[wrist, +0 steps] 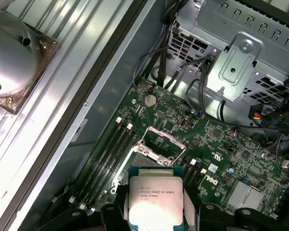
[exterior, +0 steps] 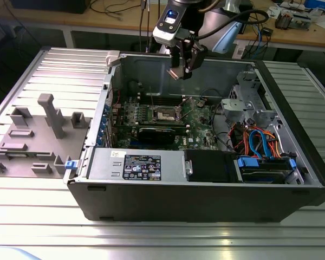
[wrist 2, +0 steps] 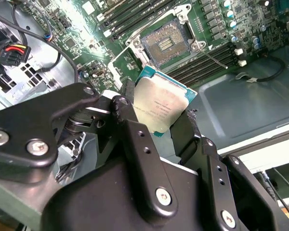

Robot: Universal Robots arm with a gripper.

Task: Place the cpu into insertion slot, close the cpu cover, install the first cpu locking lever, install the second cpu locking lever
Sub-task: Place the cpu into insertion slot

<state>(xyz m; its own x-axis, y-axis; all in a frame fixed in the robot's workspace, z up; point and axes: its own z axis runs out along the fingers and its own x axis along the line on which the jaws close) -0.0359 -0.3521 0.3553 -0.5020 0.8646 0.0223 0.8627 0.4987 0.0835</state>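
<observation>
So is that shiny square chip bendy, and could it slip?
Probably stiff: the cpu looks flat though the gripper pinches only its edges. Its smooth metal top could be slippery. Being thin and small, it is likely light.

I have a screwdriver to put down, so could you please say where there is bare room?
The ribbed table is bare along the case's near wall and past it on the exterior view's right. A grey fixture fills the exterior view's left. Inside, cables crowd one end, and the gripper holds the cpu over the motherboard.
</observation>
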